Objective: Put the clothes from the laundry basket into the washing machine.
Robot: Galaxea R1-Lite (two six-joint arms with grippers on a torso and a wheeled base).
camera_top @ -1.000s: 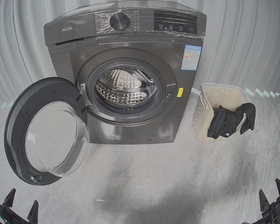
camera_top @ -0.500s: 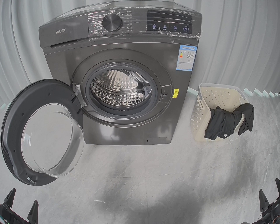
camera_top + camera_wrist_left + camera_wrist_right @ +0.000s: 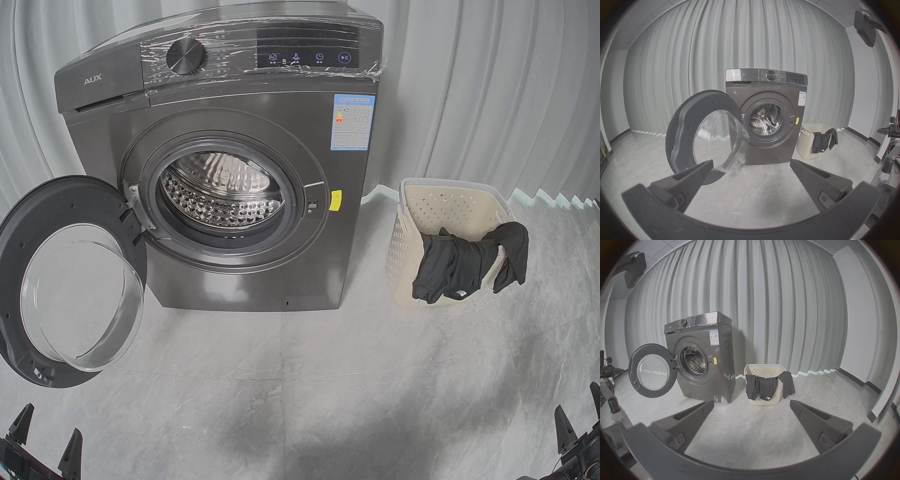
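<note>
At the 7 o'clock corner of the head view the left end effector [image 3: 50, 420] hangs low over the floor [image 3: 312, 387], its fingers spread and holding nothing; its wrist view shows the same wide gap. Up at 9 o'clock the door [image 3: 69, 281] stands swung fully open on its hinge, clear of the mouth. The washer [image 3: 219, 94] sits at about 11 o'clock, and its drum [image 3: 219, 194] looks bare inside.

At 2 o'clock, just beside the washer's right flank, stands the basket [image 3: 437, 200]. The clothes [image 3: 459, 265], dark cloth, are draped over its near rim and hang down the outer wall, with one part slung over the right corner. The bundle's long axis runs along that rim, roughly 9 to 3 o'clock. No cloth has reached the drum, so the task looks barely begun.

At the 5 o'clock corner the right end effector [image 3: 576, 400] is parted and empty too. From it the clothes lie at about 11 o'clock, well apart; from the left one they lie near 2 o'clock, farther off, across the floor. The right arm is thus the nearer, and I judge the first pick suits it, closing across the draped fold at the rim.
</note>
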